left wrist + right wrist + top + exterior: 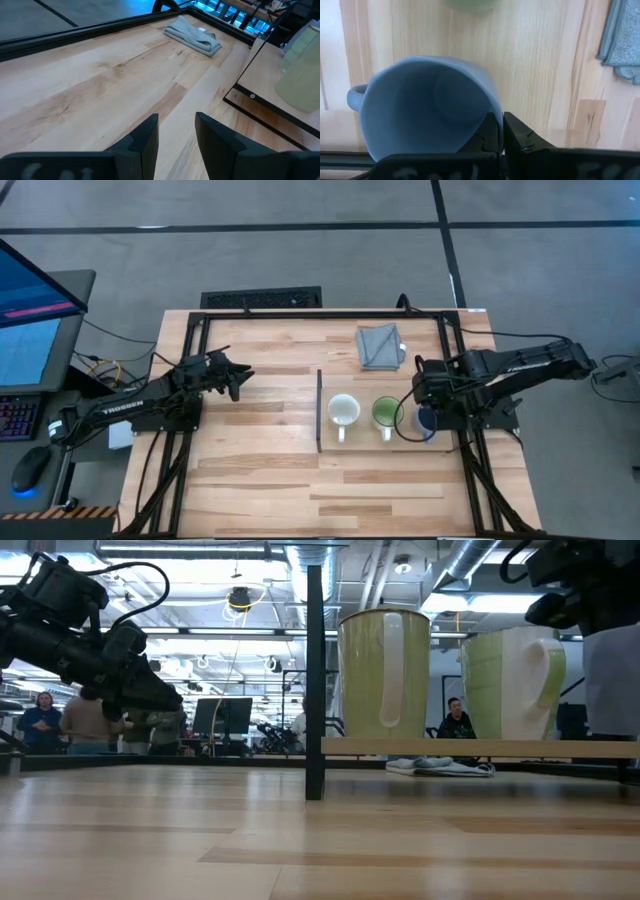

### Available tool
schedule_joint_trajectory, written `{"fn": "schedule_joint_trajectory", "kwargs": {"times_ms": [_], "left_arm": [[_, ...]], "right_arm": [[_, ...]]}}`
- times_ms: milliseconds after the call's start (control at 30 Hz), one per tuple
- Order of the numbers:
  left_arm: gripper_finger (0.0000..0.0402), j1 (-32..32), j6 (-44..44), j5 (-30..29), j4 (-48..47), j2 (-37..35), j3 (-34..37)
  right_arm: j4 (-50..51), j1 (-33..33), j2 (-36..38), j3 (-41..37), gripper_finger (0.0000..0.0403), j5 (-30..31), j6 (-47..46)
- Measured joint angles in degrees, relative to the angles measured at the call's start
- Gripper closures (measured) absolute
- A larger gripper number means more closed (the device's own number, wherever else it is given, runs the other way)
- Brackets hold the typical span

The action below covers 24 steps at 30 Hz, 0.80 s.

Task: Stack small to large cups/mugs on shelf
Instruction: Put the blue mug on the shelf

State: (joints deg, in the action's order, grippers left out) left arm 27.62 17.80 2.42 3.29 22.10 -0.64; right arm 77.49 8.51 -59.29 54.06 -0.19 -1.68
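the right gripper's fingers pinch the blue-grey mug by its rim above the shelf, near a grey cloth.

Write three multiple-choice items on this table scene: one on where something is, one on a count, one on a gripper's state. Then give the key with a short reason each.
1. Where does the folded grey cloth lie?
A. on the shelf between two mugs
B. on the tabletop beyond the shelf, toward the far edge
C. under the left gripper

2. How many mugs show on or over the shelf?
A. one
B. three
C. five

3. What is the right gripper doing?
A. hanging open over bare wood
B. shut on the blue-grey mug's rim
C. holding the cloth

Key: 1 B, the high view shows the cloth past the shelf. 2 B, cream-white mug, green-inside mug and blue-grey mug. 3 B, the right wrist view shows the fingers pinching the rim.
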Motion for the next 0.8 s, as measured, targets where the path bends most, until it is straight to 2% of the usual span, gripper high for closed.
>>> {"fn": "schedule_joint_trajectory", "kwargs": {"times_ms": [633,800], "left_arm": [[0.0283,0.00,0.02,0.02,0.00,0.00,0.00],[0.0283,0.00,0.06,0.01,0.00,0.00,0.01]], "right_arm": [[-1.05,0.00,0.11,-2.27,0.0385,-0.18,-0.89],[-1.06,0.00,0.07,-2.37,0.0369,0.05,-0.89]]}}
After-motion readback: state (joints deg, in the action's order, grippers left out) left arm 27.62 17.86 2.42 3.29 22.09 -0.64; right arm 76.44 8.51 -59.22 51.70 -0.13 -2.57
